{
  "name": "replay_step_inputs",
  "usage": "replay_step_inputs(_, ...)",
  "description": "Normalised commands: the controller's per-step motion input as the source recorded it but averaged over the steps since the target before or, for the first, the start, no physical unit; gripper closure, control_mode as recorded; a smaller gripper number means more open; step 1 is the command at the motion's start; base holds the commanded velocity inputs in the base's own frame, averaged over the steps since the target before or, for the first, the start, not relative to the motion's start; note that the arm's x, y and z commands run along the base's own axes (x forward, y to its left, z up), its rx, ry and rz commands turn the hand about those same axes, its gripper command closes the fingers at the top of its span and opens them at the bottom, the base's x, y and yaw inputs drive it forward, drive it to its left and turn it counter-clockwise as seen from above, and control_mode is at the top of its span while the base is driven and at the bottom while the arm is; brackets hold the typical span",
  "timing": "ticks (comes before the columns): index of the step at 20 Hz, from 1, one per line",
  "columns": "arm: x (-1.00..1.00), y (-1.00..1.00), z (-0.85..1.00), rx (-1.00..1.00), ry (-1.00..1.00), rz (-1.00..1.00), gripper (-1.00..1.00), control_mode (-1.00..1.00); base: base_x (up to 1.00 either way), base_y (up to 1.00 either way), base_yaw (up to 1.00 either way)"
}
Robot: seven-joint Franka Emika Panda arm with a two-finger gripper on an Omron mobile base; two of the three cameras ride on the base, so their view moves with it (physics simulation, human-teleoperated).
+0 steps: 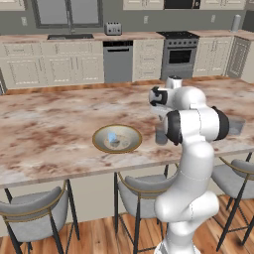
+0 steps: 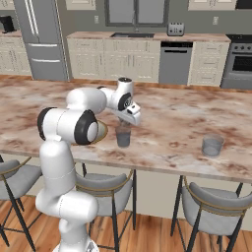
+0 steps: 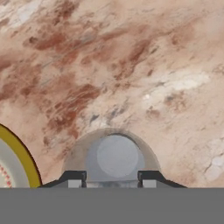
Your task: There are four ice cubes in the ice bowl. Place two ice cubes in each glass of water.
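Note:
My gripper (image 3: pixel 113 180) hangs just above one glass of water (image 3: pixel 114 157), its fingertips (image 3: pixel 73 177) apart by a small gap with a pale strip of an ice cube pinched between them. In the right base view the hand (image 2: pixel 129 116) stands over that glass (image 2: pixel 123 137). The same glass (image 1: pixel 160 135) is half hidden behind my arm in the left base view. The second glass (image 2: pixel 212 145) stands far to the right (image 1: pixel 236 126). The ice bowl (image 1: pixel 99 133) lies left of the hand with ice cubes (image 1: pixel 113 138) inside; its golden rim (image 3: pixel 24 159) shows in the hand view.
Everything rests on a long marble island counter (image 1: pixel 49 134). Stools (image 2: pixel 211 206) with grey seats stand along its near edge. Kitchen cabinets, a dishwasher and a stove (image 1: pixel 178 54) line the far wall.

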Motion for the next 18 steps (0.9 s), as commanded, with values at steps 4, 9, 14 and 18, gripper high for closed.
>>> replay_step_inputs(4,0.0,0.0,-0.08,0.0,0.0,0.0,1.0,-1.0,0.0,0.0,0.0)
replay_step_inputs(9,0.0,0.0,-0.04,0.0,0.0,0.0,1.0,-1.0,0.0,0.0,0.0)
replay_step_inputs(14,0.0,0.0,-0.04,0.0,0.0,0.0,1.0,-1.0,0.0,0.0,0.0)
replay_step_inputs(18,0.0,0.0,-0.04,0.0,0.0,0.0,1.0,-1.0,0.0,0.0,0.0)
